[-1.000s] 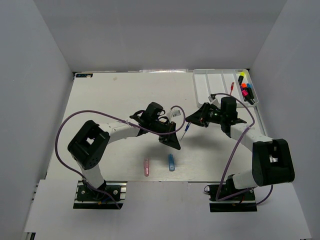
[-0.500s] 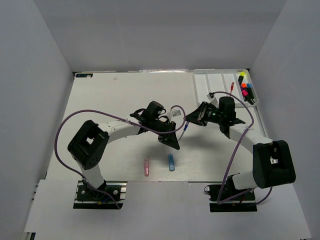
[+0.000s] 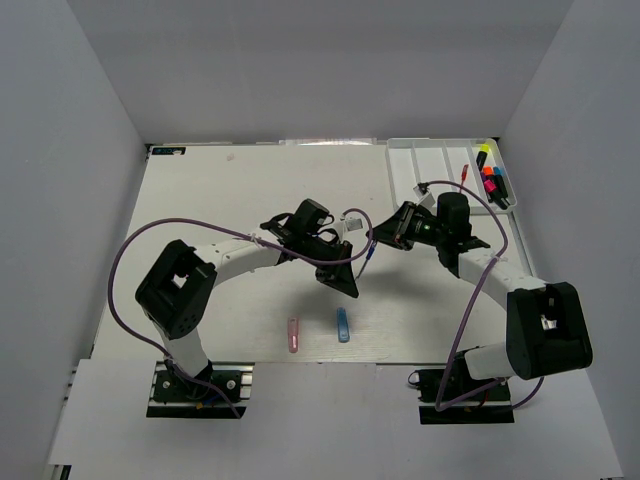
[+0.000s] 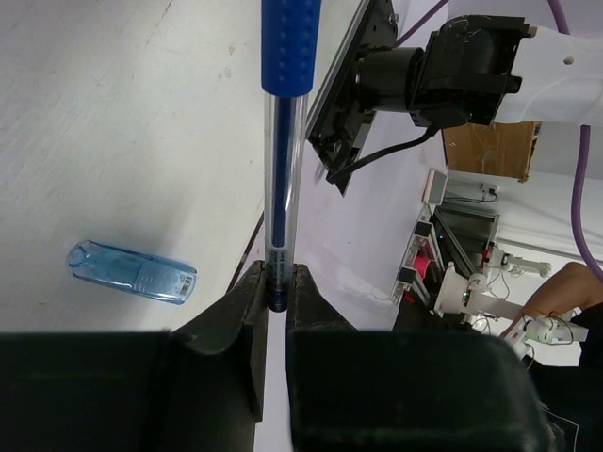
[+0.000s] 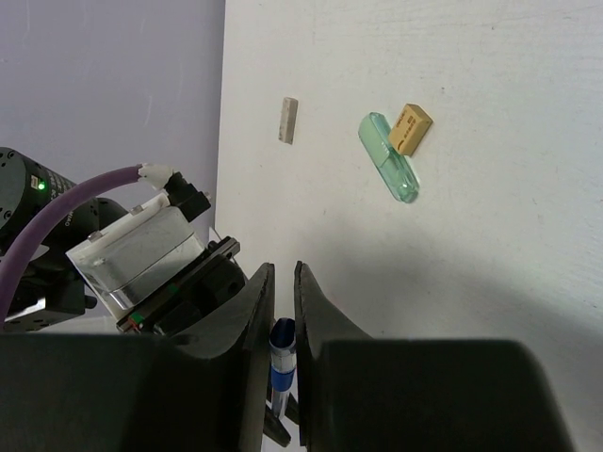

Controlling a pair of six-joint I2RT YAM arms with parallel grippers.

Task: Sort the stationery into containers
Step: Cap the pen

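A thin blue pen (image 3: 369, 252) hangs above the table's middle between both grippers. My left gripper (image 4: 277, 292) is shut on its clear lower end (image 4: 280, 188). My right gripper (image 5: 283, 282) closes on the pen's blue cap (image 5: 283, 348) from the other side. In the top view the left gripper (image 3: 357, 264) and right gripper (image 3: 379, 238) face each other. The white divided tray (image 3: 405, 170) stands at the back right, holding highlighters (image 3: 492, 178) and a red pen (image 3: 464, 172).
A pink capsule (image 3: 293, 334) and a blue capsule (image 3: 343, 325) lie near the front edge; the blue capsule (image 4: 132, 271) lies below the left gripper. A green capsule (image 5: 387, 157), a tan bit (image 5: 410, 128) and an off-white bit (image 5: 288, 120) lie under the left arm.
Both grippers and the pen between them have shifted slightly up and to the left in the top view. Neither grip has changed.
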